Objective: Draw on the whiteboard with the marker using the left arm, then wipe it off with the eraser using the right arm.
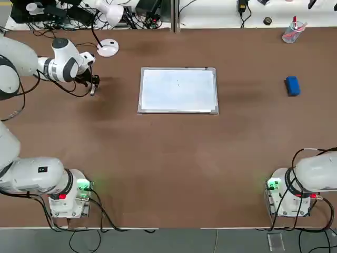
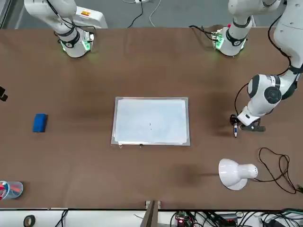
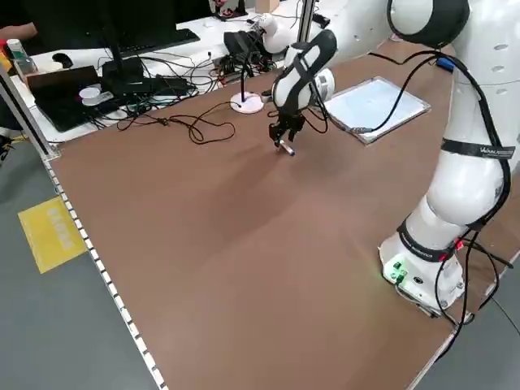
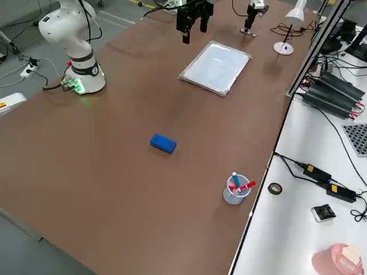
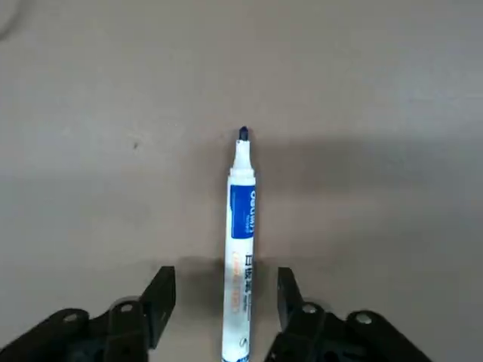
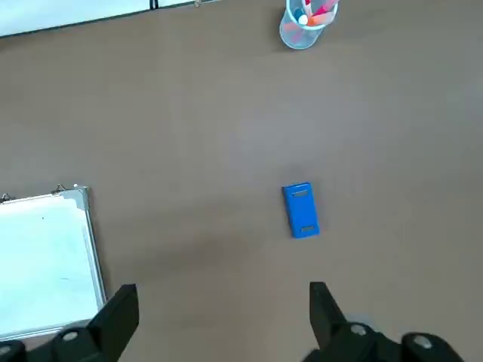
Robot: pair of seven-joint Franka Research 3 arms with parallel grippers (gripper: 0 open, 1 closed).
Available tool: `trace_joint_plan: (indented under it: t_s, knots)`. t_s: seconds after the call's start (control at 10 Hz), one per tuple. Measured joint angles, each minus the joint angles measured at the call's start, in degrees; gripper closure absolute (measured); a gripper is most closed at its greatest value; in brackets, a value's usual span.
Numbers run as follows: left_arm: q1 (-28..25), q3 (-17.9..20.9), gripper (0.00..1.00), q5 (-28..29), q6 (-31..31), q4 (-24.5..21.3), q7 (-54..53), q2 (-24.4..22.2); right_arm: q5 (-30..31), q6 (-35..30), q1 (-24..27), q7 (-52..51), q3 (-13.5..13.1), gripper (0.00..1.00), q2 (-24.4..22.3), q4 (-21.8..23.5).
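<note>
The marker (image 5: 240,241), white with a blue label and its dark tip bare, lies flat on the brown table left of the whiteboard (image 1: 178,89). My left gripper (image 5: 225,283) is down over the marker's rear end, open, with a gap on each side of the pen. From overhead the left gripper (image 1: 93,83) stands just above the marker (image 1: 92,91). The blue eraser (image 1: 293,85) lies far to the right of the board. My right gripper (image 6: 223,302) hangs open and empty high over the table, with the eraser (image 6: 301,210) below it.
A white desk lamp (image 1: 108,47) stands just behind the left gripper, its cable trailing on the table. A clear cup of pens (image 1: 292,32) sits at the back right. Open brown tabletop lies between the marker and the whiteboard (image 2: 150,120).
</note>
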State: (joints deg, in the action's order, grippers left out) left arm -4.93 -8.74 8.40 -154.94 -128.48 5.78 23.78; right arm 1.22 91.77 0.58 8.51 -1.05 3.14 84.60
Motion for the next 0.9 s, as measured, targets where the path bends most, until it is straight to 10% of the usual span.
trace_joint_plan:
  t_s: [0.7,0.9]
  knots:
    - [0.16,-0.07,0.52,0.01,-0.66,-0.01,0.00,1.38,0.00,-0.68,0.06,0.00,-0.22,0.00,-0.88,-0.01]
    - [0.18,-0.15,0.71,0.01,-0.81,0.06,0.00,1.35,0.00,-0.86,0.06,0.00,-0.55,0.00,-1.13,-0.01]
